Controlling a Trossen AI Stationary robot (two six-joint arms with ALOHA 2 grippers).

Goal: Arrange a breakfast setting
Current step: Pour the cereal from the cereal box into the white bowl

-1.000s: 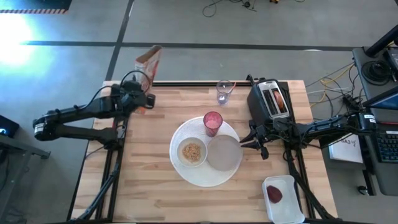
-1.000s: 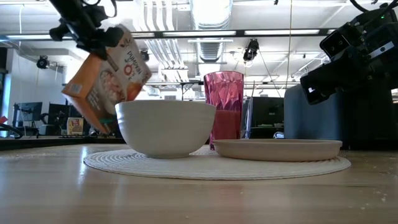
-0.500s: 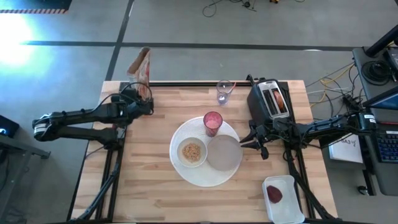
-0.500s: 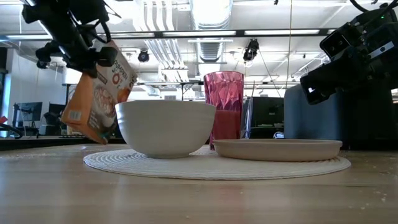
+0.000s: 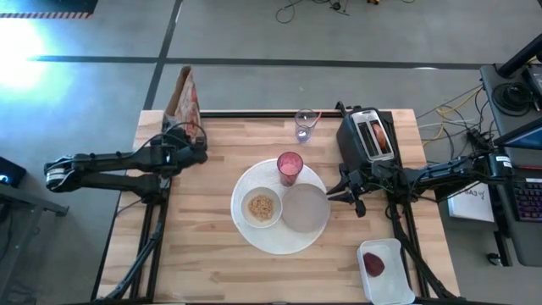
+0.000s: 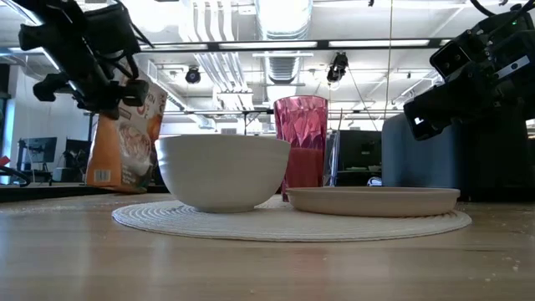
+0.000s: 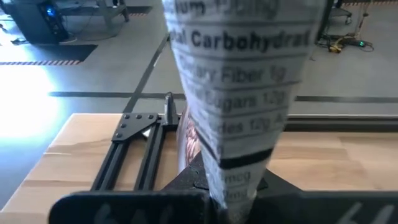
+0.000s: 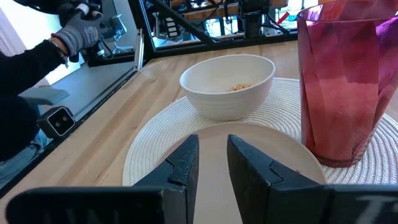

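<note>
Orange cardboard cereal box point(image 5: 184, 100) clamped upright in your left gripper point(image 5: 191, 151); small white bowl point(image 5: 262, 207) lies inboard, nearer right gripper point(image 5: 342, 191), fingers slightly apart, empty.

Cereal box point(image 5: 185, 100) upright at table's point(image 5: 195, 254) far-left corner. Clear glass point(image 5: 305, 124) by far edge, toaster point(image 5: 369, 135) at far-right corner. White tray point(image 5: 398, 284) at near-right corner. Gloved person point(image 8: 37, 68) in bkgd.

I'm swinging the left gripper point(image 5: 181, 146) with its cereal box point(image 5: 184, 95) away from the bowl point(image 5: 261, 207), righting the box toward the table's far corner.
</note>
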